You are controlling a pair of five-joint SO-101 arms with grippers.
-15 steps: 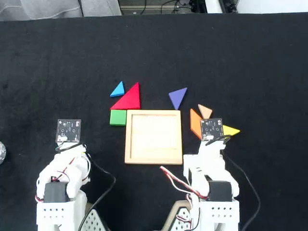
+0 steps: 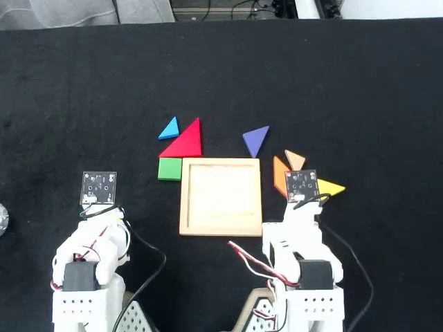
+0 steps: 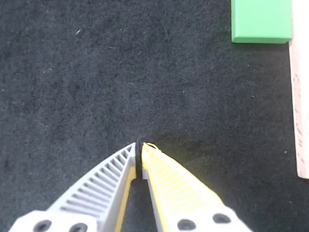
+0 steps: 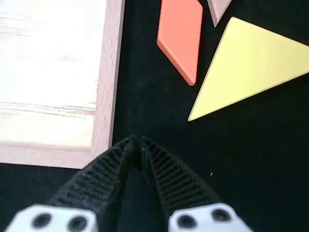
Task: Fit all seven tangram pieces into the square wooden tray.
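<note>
Tangram pieces are sitting in neither pair of jaws. Your left jaws are meeting tip to tip, gripping nothing, and hanging over bare black tabletop (image 3: 96, 72). The green square (image 3: 261, 21) is lying well ahead of them, just beside the rim of the square wooden tray (image 3: 300, 96). Your right jaws are also pressing together on nothing, hovering over the cloth just off the tray's outer rim near a corner. Just beyond them the orange parallelogram (image 4: 181, 34) and the large yellow triangle (image 4: 251, 67) are lying near each other without touching, and a tan triangle (image 4: 218, 8) is showing past them. In the high view, you are seeing all seven pieces lying outside the tray. The red triangle (image 2: 187, 143) is sitting on the far side of the green square, touching or nearly so. The blue triangle (image 2: 169, 129) is lying just beside the red one, and the purple triangle (image 2: 257, 139) is lying apart off the tray's far right corner.
</note>
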